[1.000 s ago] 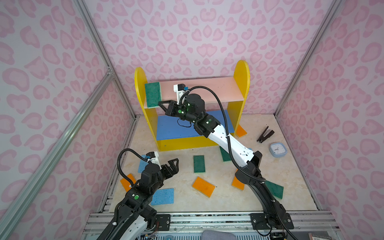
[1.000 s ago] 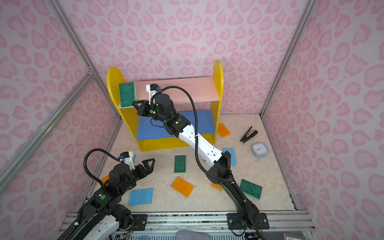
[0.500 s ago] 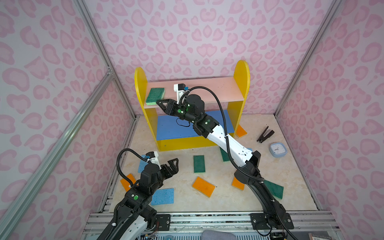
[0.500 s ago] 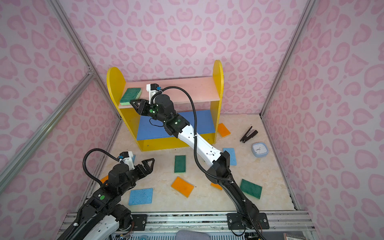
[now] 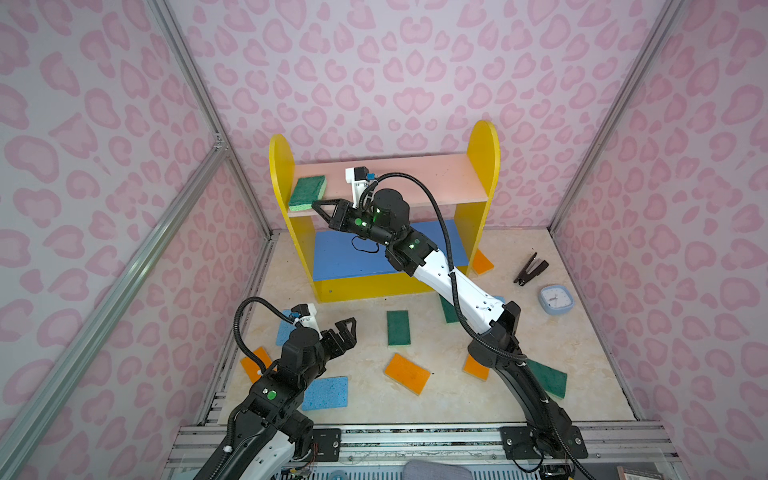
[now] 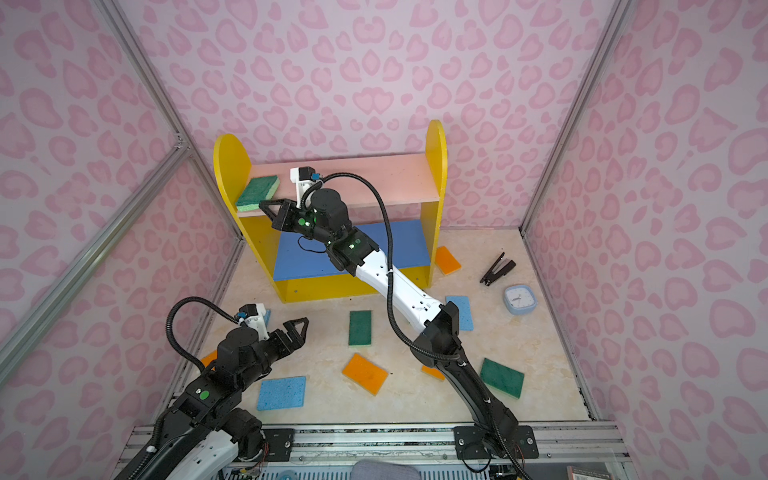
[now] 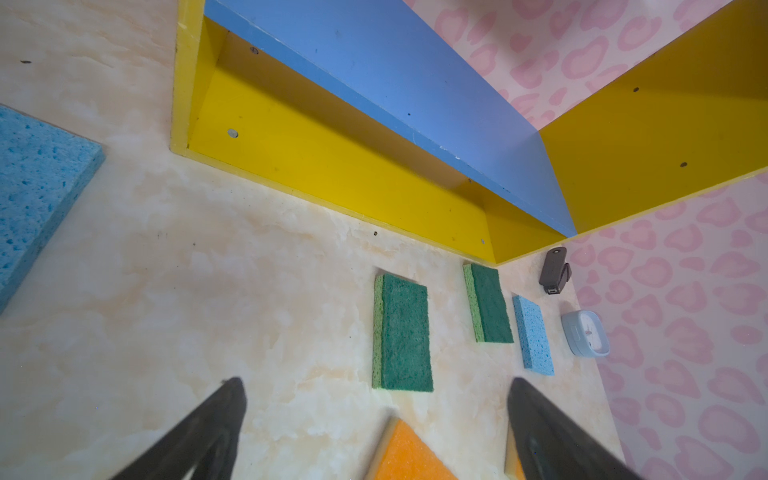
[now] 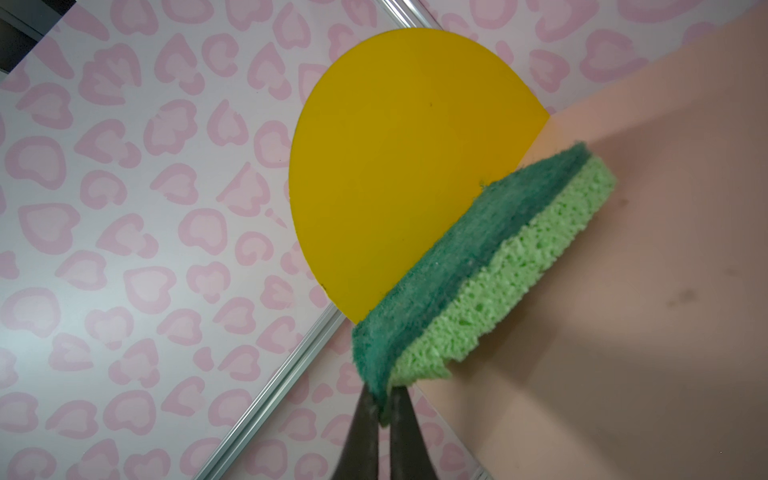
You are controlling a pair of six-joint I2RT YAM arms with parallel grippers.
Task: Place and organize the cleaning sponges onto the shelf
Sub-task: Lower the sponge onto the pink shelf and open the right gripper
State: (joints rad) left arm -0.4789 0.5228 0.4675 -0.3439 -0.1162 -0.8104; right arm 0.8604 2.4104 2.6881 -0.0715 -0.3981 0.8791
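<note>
One sponge: green rectangular foam sponge [image 8: 478, 266] is lying lengthwise ahead of right gripper [image 8: 384, 395], corner being pinched.
Left gripper [image 7: 374, 380]: gaping, holding nothing.

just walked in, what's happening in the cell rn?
The right hand is shut on a corner of a green sponge lying flat on the shelf's pink upper board, beside its yellow side panel. The left hand hangs open and empty above the floor, where the other sponges lie scattered.

Pink upper board [image 5: 415, 178] bare right of green sponge [image 5: 307, 192], right arm [image 5: 457, 286] slanting across blue middle board [image 5: 353, 257] mid-frame, open floor strip [image 5: 357, 309] below shelf [image 5: 482, 166].
</note>
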